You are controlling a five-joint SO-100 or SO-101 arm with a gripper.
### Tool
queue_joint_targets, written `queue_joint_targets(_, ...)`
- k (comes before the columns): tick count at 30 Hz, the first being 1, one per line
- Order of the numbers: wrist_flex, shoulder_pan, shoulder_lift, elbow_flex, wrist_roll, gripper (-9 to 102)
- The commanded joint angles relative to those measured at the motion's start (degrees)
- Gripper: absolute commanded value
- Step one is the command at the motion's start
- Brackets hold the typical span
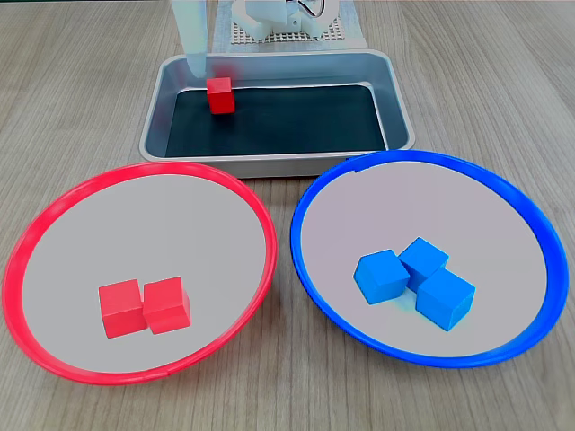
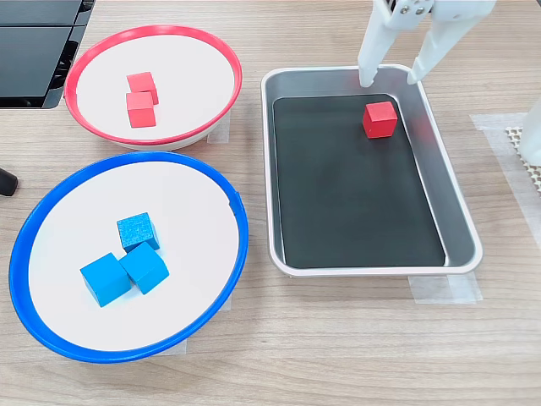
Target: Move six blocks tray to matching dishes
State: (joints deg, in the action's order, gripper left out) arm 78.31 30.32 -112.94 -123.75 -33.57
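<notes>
Gripper (image 2: 391, 80), white two-finger, part open & empty at frame top, hovers over last small red cube (image 2: 379, 119) in silver metal tray (image 2: 461, 211); looks like final pick, needs lowering astride, closing.

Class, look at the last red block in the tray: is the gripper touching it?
Apart. In a fixed view, the gripper hangs open above the red block, with dark tray floor visible between fingertips and block.

Three red blocks: two (image 1: 120, 308) (image 1: 167, 304) in the one red dish (image 1: 36, 235), one (image 1: 220, 95) in the single tray (image 1: 269, 165). Three blue blocks (image 1: 381, 276) (image 1: 423, 259) (image 1: 446, 300) sit in the one blue dish (image 1: 316, 193).
</notes>
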Motion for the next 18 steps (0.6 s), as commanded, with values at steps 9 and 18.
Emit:
queue_joint_targets(9,-11.1,-5.5,5.7,-3.1,1.0,17)
queue_joint_targets(18,-12.7,-8.3,10.6,-2.2,1.0,11)
